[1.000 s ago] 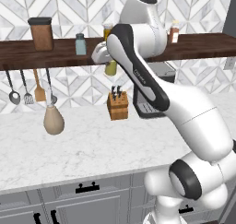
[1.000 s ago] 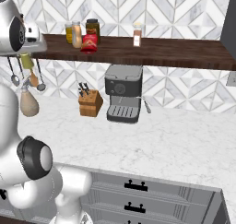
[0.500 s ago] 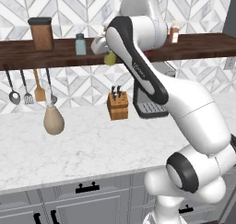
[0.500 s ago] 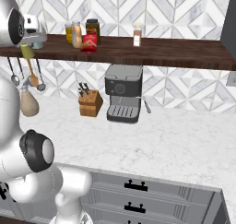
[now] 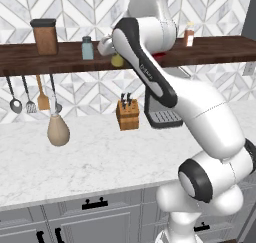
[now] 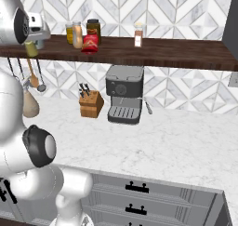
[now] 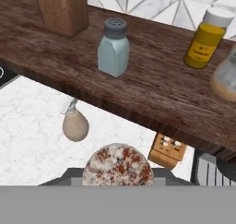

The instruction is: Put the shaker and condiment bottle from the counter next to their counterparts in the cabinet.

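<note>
One second on, the gripper (image 5: 114, 54) has swung left along the cabinet (image 5: 60, 62) front, clamped on the shaker (image 5: 117, 60) at the board's edge, closing on the pale blue-grey shaker (image 7: 113, 47); the condiment bottle (image 6: 90, 43) sits shelved already.

My arm is stretched high from the base, elbow bent, wrist reaching up to the cabinet (image 5: 60, 62) edge. My gripper (image 5: 114, 57) sits right at the front lip of that board, level with it, just off its edge. The jaws are clamped on the shaker (image 5: 117, 60), whose speckled cap (image 7: 118, 167) sits between the fingertips in my hand view.
</note>
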You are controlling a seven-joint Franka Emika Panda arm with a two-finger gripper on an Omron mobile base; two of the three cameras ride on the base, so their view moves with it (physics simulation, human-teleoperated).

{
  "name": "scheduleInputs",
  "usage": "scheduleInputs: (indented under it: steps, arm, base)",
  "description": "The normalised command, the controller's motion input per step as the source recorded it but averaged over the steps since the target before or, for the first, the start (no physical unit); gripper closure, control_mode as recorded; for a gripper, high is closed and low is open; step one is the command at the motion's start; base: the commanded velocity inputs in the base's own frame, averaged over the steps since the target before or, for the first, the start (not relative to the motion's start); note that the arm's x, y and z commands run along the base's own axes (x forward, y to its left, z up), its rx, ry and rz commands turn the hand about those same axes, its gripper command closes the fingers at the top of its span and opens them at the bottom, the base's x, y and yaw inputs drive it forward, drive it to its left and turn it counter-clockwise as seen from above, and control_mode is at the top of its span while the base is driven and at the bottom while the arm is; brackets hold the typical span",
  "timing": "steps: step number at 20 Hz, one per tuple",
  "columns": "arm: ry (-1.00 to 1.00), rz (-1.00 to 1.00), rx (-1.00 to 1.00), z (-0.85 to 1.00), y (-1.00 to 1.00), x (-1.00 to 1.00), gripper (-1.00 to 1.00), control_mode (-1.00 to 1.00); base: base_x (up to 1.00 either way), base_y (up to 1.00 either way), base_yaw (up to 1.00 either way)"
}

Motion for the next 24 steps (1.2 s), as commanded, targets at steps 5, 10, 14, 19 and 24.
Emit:
scheduleInputs:
  steps: [5, 10, 14, 19, 24]
  arm:
    - [-0.03, 0.00, 0.00, 0.00, 0.00, 0.37, 1.00, -1.00]
    - [0.00, 0.00, 0.00, 0.00, 0.00, 0.34, 1.00, -1.00]
    - [0.00, 0.00, 0.00, 0.00, 0.00, 0.34, 1.00, -1.00]
    - [0.00, 0.00, 0.00, 0.00, 0.04, 0.28, 1.00, -1.00]
    - [0.02, 0.00, 0.00, 0.00, 0.19, 0.21, 1.00, -1.00]
  base:
    - [0.00, 0.00, 0.00]
    - [0.00, 0.00, 0.00]
    - [0.00, 0.00, 0.00]
    - [0.00, 0.00, 0.00]
    - [0.00, 0.00, 0.00]
